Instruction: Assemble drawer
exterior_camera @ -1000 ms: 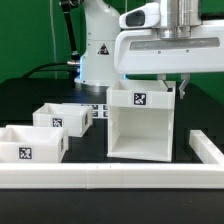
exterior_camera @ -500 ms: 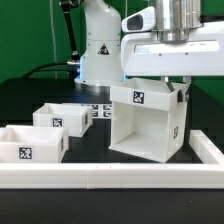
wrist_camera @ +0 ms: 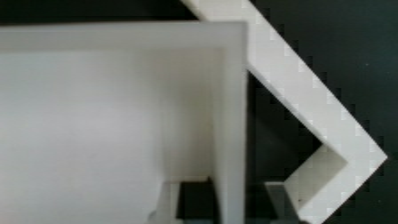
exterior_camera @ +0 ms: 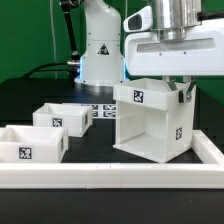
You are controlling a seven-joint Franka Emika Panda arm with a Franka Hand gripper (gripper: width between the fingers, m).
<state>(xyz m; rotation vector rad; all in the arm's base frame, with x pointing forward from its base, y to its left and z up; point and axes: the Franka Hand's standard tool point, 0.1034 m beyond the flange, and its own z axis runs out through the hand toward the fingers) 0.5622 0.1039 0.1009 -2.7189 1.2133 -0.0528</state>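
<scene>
On black table (exterior_camera: 30, 100), casing (exterior_camera: 150, 125) clamped in fingers (exterior_camera: 182, 90) has rotated slightly.

Wrist cam mostly showed the white casing (wrist_camera: 107, 110), gripper (wrist_camera: 231, 206) straddling its thin wall, white rail (wrist_camera: 306, 95) bent across the black table (wrist_camera: 356, 40).

The casing (exterior_camera: 148, 125) stands on the table (exterior_camera: 28, 100) at the exterior view's right with my gripper (exterior_camera: 181, 93) astride its right wall, the far tray (exterior_camera: 62, 118) and near tray (exterior_camera: 30, 143) to its left, the marker board (exterior_camera: 100, 108) behind, and the rail (exterior_camera: 100, 178) nearest.
</scene>
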